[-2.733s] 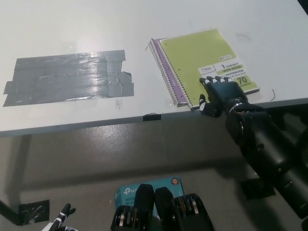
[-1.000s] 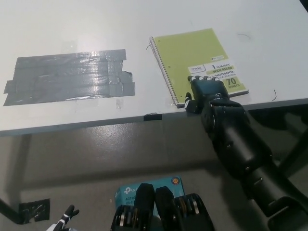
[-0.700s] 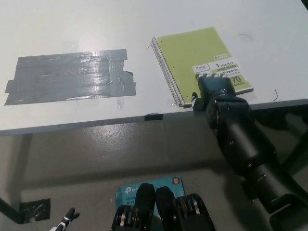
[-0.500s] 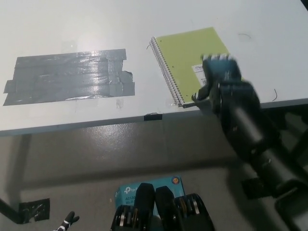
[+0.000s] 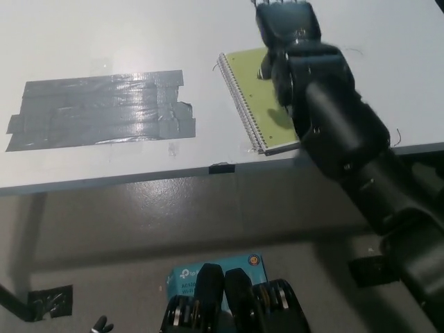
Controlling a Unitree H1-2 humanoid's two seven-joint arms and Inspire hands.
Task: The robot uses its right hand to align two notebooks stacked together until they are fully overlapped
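In the head view, the black right hand (image 5: pixel 286 28) is raised over the far part of the green notebook (image 5: pixel 258 104), near the top edge of the picture. The fingers point away from the robot and reach the picture's top edge, so I cannot tell if they are apart or together. The thick black right arm (image 5: pixel 347 146) covers most of the notebook's right side.

The green notebook lies flat on the white worktop (image 5: pixel 104 41), close to its near edge, with the spiral binding (image 5: pixel 239 107) on its left side. A second notebook under it cannot be made out.

To the left, well apart from the notebook, a patch of grey tape (image 5: pixel 100 109) is stuck on the worktop. On the floor below lies a blue box (image 5: pixel 182 275). The left hand hardly shows: only a dark tip at the bottom edge.
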